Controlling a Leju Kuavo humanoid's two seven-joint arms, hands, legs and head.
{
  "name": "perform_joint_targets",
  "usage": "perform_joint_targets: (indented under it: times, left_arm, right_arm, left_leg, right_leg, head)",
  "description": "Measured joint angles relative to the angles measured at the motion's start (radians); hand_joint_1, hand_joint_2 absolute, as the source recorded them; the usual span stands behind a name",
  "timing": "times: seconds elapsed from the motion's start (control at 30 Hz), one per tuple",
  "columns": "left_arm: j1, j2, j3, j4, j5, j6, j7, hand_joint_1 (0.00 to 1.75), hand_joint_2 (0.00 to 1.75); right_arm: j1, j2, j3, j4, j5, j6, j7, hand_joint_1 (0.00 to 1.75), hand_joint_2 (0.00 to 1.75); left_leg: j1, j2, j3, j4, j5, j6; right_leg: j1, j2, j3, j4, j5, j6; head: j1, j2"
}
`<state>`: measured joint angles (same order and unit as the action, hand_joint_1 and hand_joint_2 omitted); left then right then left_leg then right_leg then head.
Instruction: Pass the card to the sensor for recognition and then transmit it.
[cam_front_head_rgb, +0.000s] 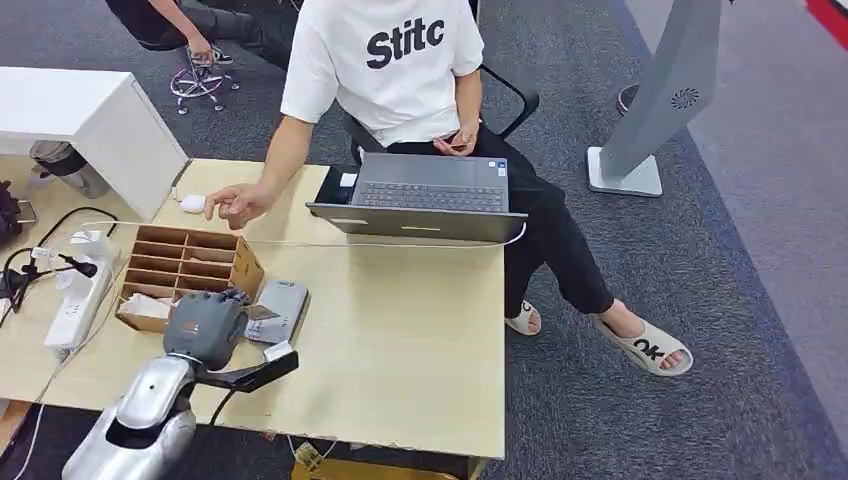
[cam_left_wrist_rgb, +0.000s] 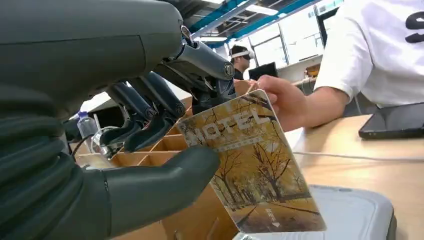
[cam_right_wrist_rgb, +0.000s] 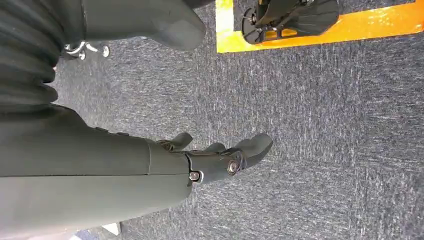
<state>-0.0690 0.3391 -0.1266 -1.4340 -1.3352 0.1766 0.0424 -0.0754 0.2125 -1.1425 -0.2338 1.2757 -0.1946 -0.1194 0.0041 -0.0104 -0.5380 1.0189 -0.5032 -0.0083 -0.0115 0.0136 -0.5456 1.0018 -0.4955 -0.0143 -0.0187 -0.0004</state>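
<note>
The left robot hand pinches the hotel card just above the grey sensor at seven o'clock on the worktop; recognition seems underway, handover remains. The right robot hand hangs spread.

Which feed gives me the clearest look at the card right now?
The left wrist view: the card is close up, its HOTEL print readable, pinched by the left hand above the grey sensor. In the head view the card is a small sliver. The right wrist view looks at carpet.
</note>
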Motion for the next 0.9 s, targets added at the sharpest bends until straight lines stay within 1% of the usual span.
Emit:
perform_joint_targets:
  times: [0.47, 0.9]
  left_arm:
    - [0.02, 0.019, 0.0, 0.036, -0.017, 0.004, 0.027, 1.75, 1.75]
    - [0.03, 0.019, 0.0, 0.048, -0.027, 0.015, 0.028, 1.75, 1.75]
  right_arm:
    - [0.001, 0.0, 0.0, 0.0, 0.002, 0.0, 0.005, 0.0, 1.75]
    - [0.001, 0.0, 0.0, 0.0, 0.002, 0.0, 0.003, 0.0, 1.75]
  left_leg:
    - [0.0, 0.0, 0.0, 0.0, 0.0, 0.0]
    - [0.0, 0.0, 0.001, 0.0, 0.001, 0.0]
  right_leg:
    - [0.0, -0.001, 0.001, 0.0, 0.0, 0.0]
    - [0.0, -0.001, 0.001, 0.0, 0.0, 0.0]
  head:
    - [0.0, 0.0]
    - [0.0, 0.0]
